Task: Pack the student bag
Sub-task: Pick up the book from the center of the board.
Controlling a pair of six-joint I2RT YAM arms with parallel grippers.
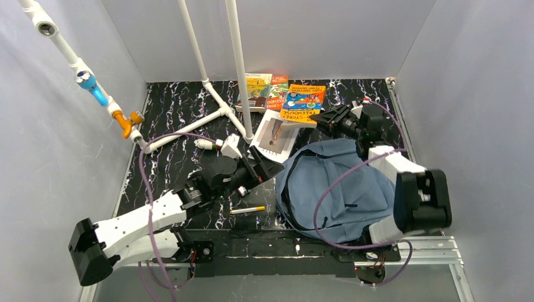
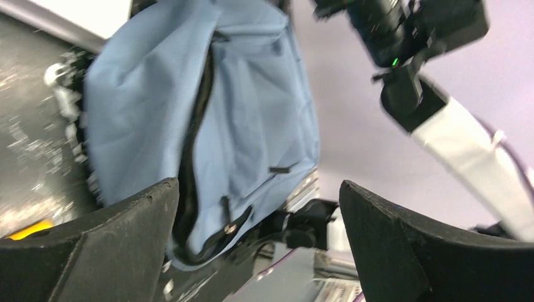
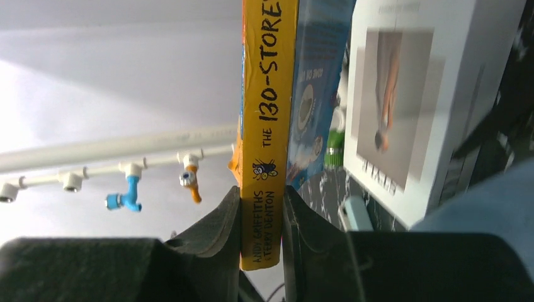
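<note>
Right gripper [image 3: 261, 220] is pinched on the lower end of the yellow 130-Storey paperback [image 3: 264, 126], one finger on each cover. The spine runs straight out from between the fingers, away from the wrist. In the overhead view this happens at the far side of the table, with the white book [image 1: 276, 135] just beside it on the left.

The student bag [image 1: 340, 189] lies flat on the near right of the table, between the held paperback and the arm bases. The paperback's way to it is therefore back toward the robot and slightly down. The bag's dark zipper line [image 2: 192, 157] runs along its length on the side facing the left arm.

Left gripper [image 1: 264, 167] hangs just off that left edge with its fingers spread wide, holding nothing. It is the nearer hand to the zipper. Whether the mouth gapes enough to take a book edge-on cannot be told, so the left gripper probably has to hold it open.
</note>
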